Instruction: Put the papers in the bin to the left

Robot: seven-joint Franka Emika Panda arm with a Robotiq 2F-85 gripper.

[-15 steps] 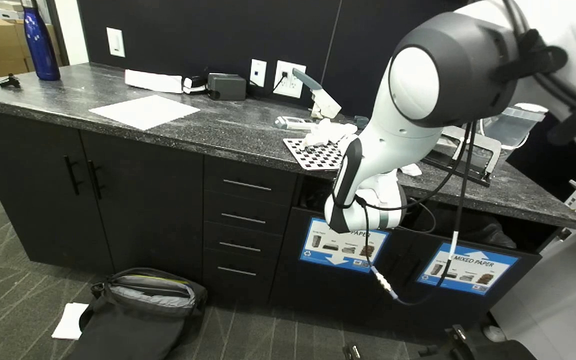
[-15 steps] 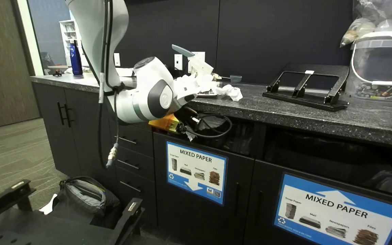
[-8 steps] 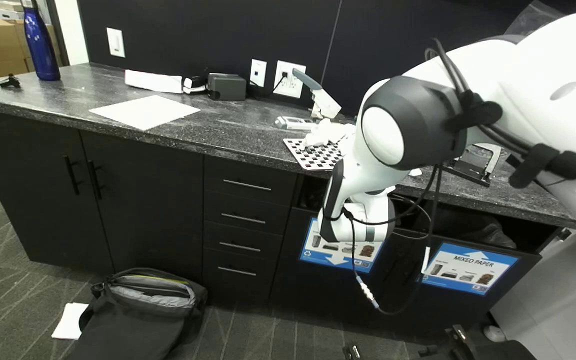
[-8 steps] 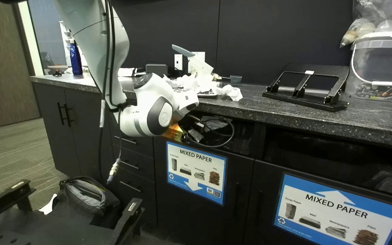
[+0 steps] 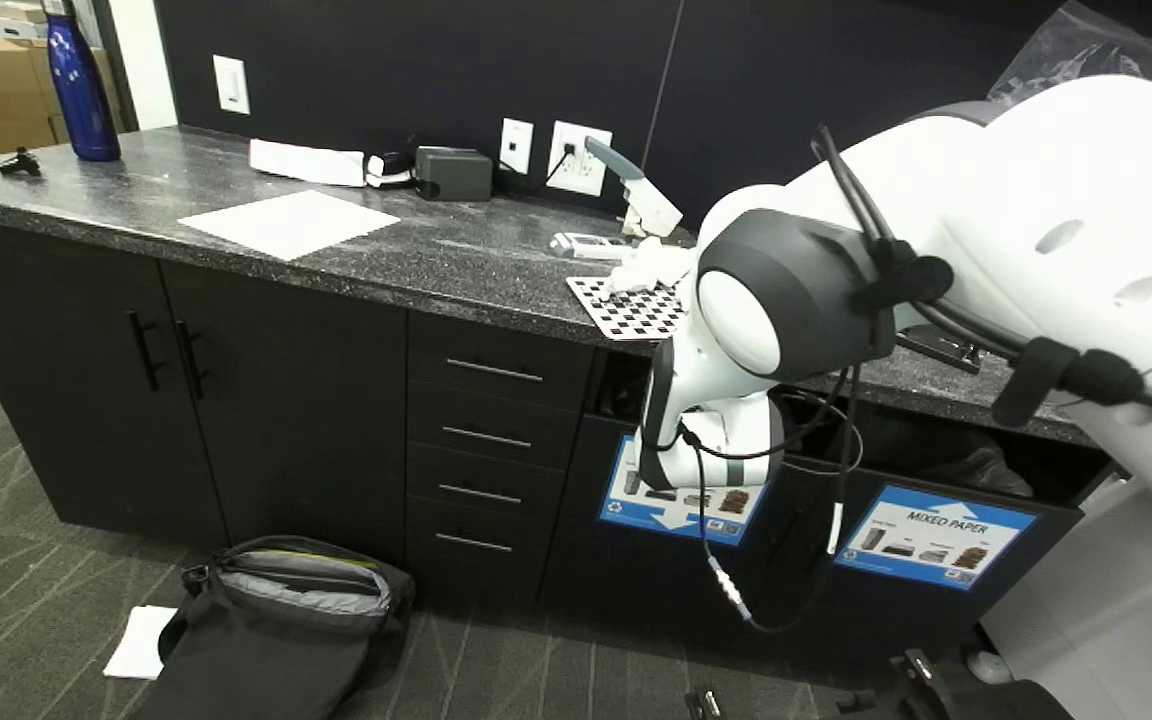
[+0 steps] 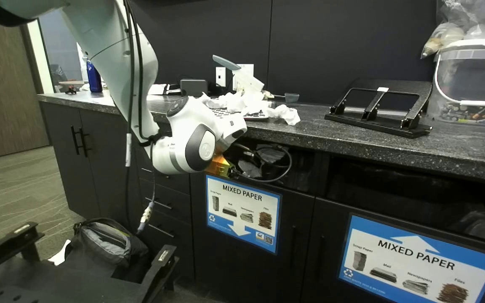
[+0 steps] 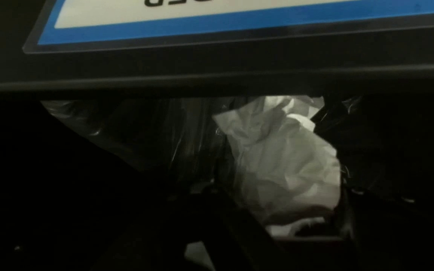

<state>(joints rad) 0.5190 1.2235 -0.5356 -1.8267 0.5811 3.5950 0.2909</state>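
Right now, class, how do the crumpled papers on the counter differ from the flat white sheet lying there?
Shape: the crumpled papers are bunched and creased, while the flat white sheet lies spread out.
Number: the crumpled papers form several wads, while the flat white sheet looks single.
Place: some of the crumpled papers lie on the checkered board, while the flat white sheet lies directly on the counter.
Shared: both are white.
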